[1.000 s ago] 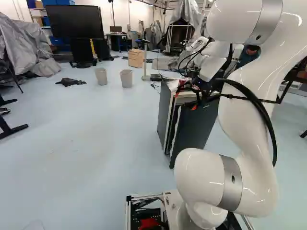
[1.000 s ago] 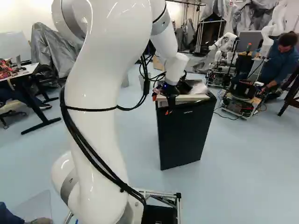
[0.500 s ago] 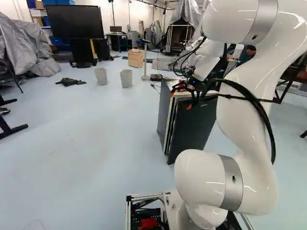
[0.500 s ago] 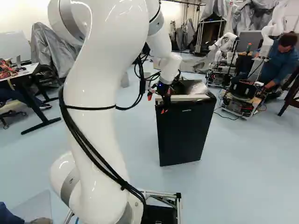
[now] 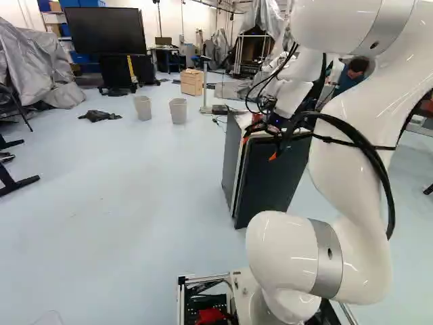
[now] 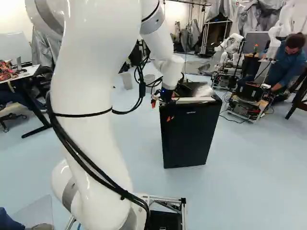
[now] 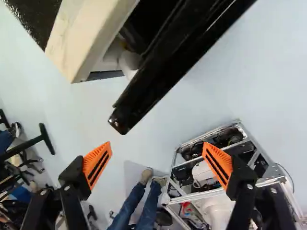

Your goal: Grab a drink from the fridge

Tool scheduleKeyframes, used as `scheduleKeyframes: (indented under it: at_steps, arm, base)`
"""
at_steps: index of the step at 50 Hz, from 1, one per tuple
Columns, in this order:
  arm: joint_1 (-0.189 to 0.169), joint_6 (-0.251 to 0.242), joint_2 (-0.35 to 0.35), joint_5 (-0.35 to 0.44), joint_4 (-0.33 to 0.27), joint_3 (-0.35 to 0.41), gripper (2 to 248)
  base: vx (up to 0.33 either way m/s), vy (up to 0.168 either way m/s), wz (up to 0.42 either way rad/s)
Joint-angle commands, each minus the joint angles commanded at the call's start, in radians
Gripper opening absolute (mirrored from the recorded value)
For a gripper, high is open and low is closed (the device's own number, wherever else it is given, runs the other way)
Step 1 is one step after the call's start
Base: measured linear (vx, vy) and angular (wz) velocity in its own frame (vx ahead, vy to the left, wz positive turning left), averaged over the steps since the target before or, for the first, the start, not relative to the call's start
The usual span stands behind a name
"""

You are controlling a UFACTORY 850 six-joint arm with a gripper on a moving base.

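My gripper (image 6: 161, 110) is at the door's upper left corner in the right base view. In the wrist view my gripper (image 7: 157, 148) stands wide open, nothing between its orange pads. The dark fridge door (image 6: 190, 136) hangs slightly ajar; its black edge (image 7: 160, 72) lies ahead of the fingers, apart from them in the wrist view. Beyond it is the pale fridge body (image 7: 88, 40), whose grey side (image 5: 231, 152) faces left in the left base view. A pale rounded thing (image 7: 128, 62) shows in the gap; I cannot tell whether it is a drink.
Clear plastic (image 6: 205, 91) lies on top of the fridge. Two bins (image 5: 178, 111) and a wooden box (image 5: 192, 82) stand farther back on the floor. Another robot (image 6: 232, 47) is at the back right. My base's metal frame (image 7: 249, 136) shows beyond one finger.
The door has swung back somewhat towards the fridge body, narrowing the gap. My arm and gripper have shifted, lately to the left in the right base view. The base has stayed put.
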Motion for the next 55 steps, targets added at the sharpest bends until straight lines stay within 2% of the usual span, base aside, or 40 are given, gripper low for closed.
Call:
scheduleKeyframes:
  at_steps: [31, 41, 55]
  arm:
    - [-0.023, 0.0, 0.123, 0.19, -0.31, 0.161, 247]
    - [-0.029, 0.0, 0.114, 0.236, -0.415, 0.181, 247]
    - [-0.031, 0.0, 0.066, 0.301, -0.562, 0.172, 247]
  base:
    - [0.0, 0.0, 0.0]
    - [0.0, 0.0, 0.0]
    - [0.0, 0.0, 0.0]
